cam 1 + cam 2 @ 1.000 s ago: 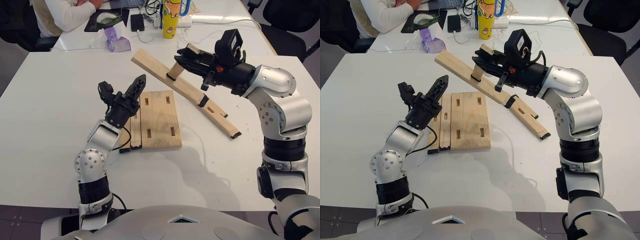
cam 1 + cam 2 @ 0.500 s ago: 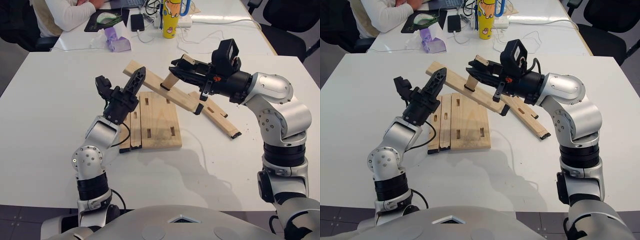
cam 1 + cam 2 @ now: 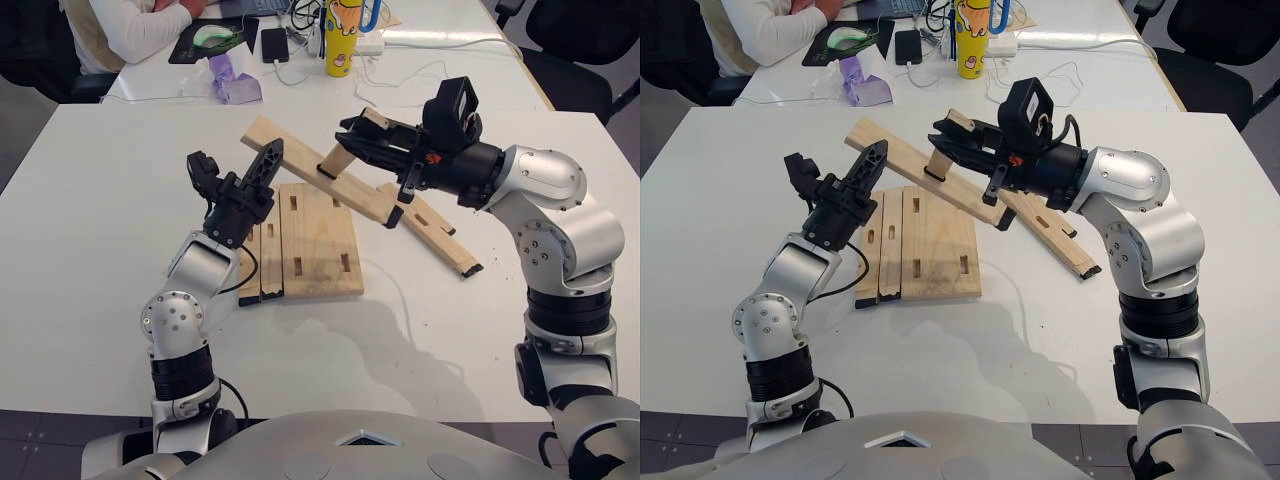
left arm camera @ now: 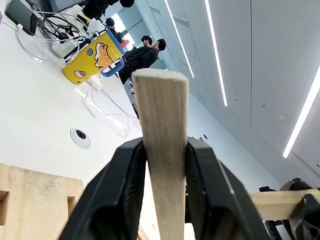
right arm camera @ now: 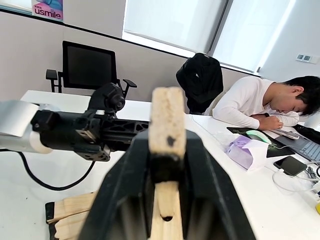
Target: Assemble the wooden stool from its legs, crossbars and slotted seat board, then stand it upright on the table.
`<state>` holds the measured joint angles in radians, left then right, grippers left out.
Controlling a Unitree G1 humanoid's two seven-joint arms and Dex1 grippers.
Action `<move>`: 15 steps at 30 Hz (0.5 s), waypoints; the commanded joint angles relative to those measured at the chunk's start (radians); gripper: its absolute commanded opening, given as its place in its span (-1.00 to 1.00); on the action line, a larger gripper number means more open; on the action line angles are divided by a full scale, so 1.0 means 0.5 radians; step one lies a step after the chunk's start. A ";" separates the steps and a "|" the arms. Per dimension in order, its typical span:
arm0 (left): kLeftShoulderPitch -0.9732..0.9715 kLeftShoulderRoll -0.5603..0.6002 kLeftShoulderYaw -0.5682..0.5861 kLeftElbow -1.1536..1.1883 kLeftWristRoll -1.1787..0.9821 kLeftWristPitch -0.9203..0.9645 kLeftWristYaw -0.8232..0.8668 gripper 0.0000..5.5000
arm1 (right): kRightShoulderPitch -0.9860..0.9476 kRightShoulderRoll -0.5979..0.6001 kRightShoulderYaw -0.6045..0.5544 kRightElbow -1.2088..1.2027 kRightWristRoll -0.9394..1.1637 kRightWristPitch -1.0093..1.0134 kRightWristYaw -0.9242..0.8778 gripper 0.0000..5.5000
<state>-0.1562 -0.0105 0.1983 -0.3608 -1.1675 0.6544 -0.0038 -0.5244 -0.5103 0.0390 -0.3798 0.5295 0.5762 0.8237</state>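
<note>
Right claw (image 3: 352, 143) is clenched on the crossbar (image 5: 167, 112) stub sticking up from the leg (image 3: 300, 155), holding that leg tilted in the air above the seat board (image 3: 320, 240). 1 second back the left claw (image 4: 162, 155) sat in nearly the same spot; now it's pinching the leg's far end, while the right arm has swung the leg over to meet it. So 2 claws share 1 piece, probably a regrip. The seat board and 2nd leg (image 3: 440, 240) lie flat on the table (image 3: 100, 200); the stool's nowhere near built.
</note>
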 commanded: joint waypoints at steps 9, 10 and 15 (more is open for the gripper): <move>-0.049 0.018 0.004 0.032 0.088 -0.078 0.031 -0.61 | 0.013 -0.046 0.031 0.006 -0.003 0.003 0.021 -0.71; -0.049 0.020 0.009 0.035 0.090 -0.084 0.034 -0.61 | 0.017 -0.050 0.031 0.009 -0.004 0.001 0.025 -0.71; -0.052 0.028 0.035 0.057 0.110 -0.109 0.048 -0.61 | -0.049 0.034 -0.092 0.027 0.135 0.035 -0.046 -0.71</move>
<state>-0.1617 -0.0011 0.2091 -0.3378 -1.1242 0.6107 0.0083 -0.5222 -0.5174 0.0373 -0.3687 0.5511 0.5798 0.8214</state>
